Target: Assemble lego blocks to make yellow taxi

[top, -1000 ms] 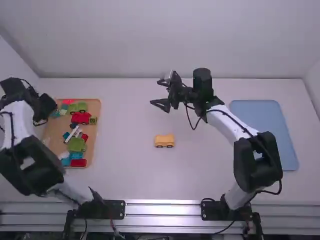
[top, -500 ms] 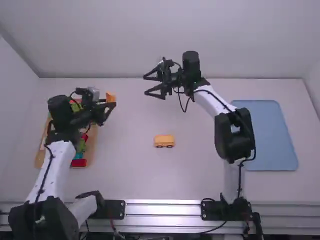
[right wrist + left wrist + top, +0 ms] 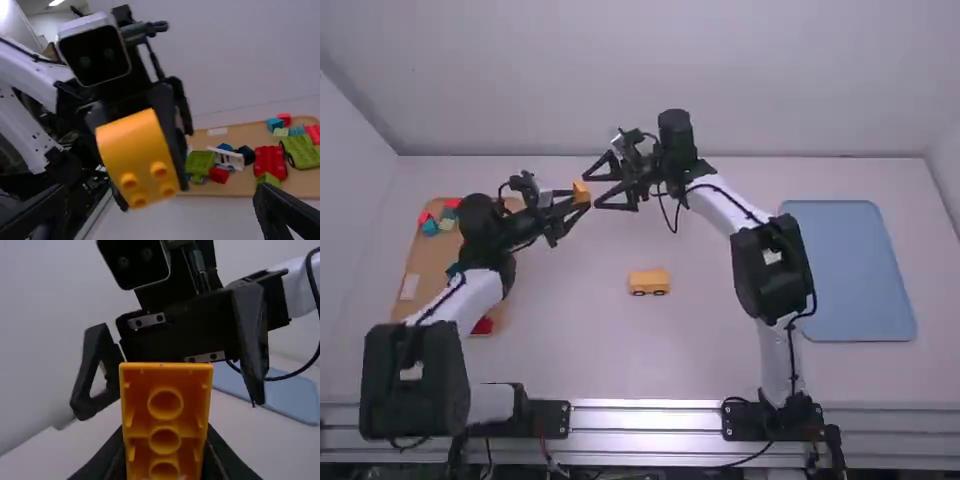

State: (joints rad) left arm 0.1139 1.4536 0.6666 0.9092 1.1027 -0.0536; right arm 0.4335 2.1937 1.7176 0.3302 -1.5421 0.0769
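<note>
Your left claw (image 3: 576, 199) has the orange block (image 3: 581, 189) pinched between its fingers, up above the table (image 3: 620, 350). In the right wrist view you see those fingers on either side of the block, which tilts, with four studs showing on its far end from the claw. In your left wrist view, its hollow underside shows, with three round tubes in a row.

Your right claw (image 3: 591, 192) is spread wide and faces the left one, its tips near the block. You may be just short of touching, but the high view is too small to be sure.

Your orange car (image 3: 648, 282) stands upright on its wheels on the table, well apart from both claws and nearer you than they are.

Over on your left is the tan tray (image 3: 425, 260), partly hidden by the left arm (image 3: 470, 290). In the right wrist view you can pick out a red car (image 3: 270, 161) in it, with a green car (image 3: 302, 150) beside it. A white piece (image 3: 227, 157) lies between the red car and a green block (image 3: 200, 161). On your right, the blue tray (image 3: 850, 270) lies flat, beyond the right arm (image 3: 775, 270).
</note>
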